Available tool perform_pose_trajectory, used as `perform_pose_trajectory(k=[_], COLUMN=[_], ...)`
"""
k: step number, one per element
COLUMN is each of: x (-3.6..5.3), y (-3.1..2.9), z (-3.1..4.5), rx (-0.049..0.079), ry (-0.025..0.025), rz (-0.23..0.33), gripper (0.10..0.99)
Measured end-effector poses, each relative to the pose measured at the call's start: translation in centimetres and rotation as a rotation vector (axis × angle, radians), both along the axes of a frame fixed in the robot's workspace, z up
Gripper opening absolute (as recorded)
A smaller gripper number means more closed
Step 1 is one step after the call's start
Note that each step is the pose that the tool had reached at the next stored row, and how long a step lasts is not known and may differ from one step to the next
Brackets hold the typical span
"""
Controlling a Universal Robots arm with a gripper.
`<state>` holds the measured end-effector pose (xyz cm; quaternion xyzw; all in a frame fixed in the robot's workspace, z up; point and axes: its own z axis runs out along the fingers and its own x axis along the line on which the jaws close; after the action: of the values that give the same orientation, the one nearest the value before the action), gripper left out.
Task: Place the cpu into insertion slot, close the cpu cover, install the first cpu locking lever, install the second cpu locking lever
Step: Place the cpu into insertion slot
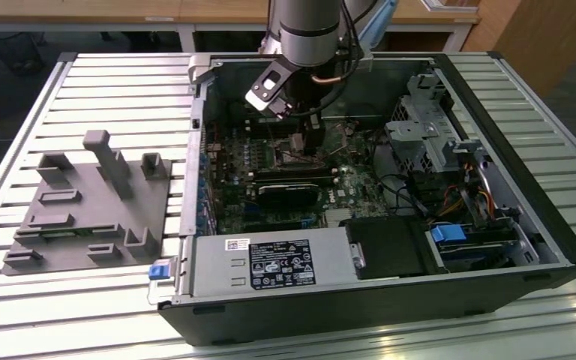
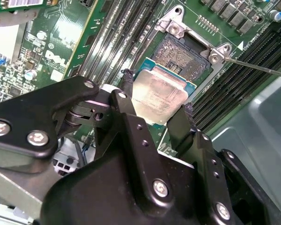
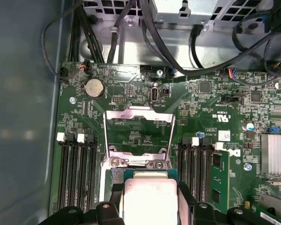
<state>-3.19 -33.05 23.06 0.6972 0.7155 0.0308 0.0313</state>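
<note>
The cpu [image 2: 161,96], a pale silvery square chip, sits between the two black fingers [image 2: 126,82] of my gripper [image 2: 157,92], which is shut on it. In the second wrist view it hangs slightly tilted, its far edge over the near rim of the insertion slot [image 2: 181,54], whose dark centre lies bare. In the first wrist view the cpu [image 3: 150,199] shows in my gripper [image 3: 150,190] just before the cpu cover [image 3: 139,114], a metal frame swung open away from the socket. A thin locking lever [image 2: 257,66] sticks out beside the socket. In the exterior view my gripper [image 1: 306,146] reaches down into the computer case.
Long black memory slots [image 2: 114,35] flank the socket on both sides. A black fan cooler [image 1: 290,196], a grey power supply [image 1: 268,262] and a drive cage [image 1: 428,127] crowd the case. Black cables [image 3: 178,51] run past the board. A grey fixture [image 1: 93,206] lies at the exterior view's left.
</note>
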Motion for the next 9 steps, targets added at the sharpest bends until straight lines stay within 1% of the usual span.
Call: perform_pose_trajectory(k=[5, 9], x=[-0.02, -0.19], y=[0.29, 0.41], z=[-0.48, -0.77], rx=[0.000, 0.000], ry=[0.0000, -0.0001], rz=[-0.023, -0.024], gripper=[0.541, 0.541])
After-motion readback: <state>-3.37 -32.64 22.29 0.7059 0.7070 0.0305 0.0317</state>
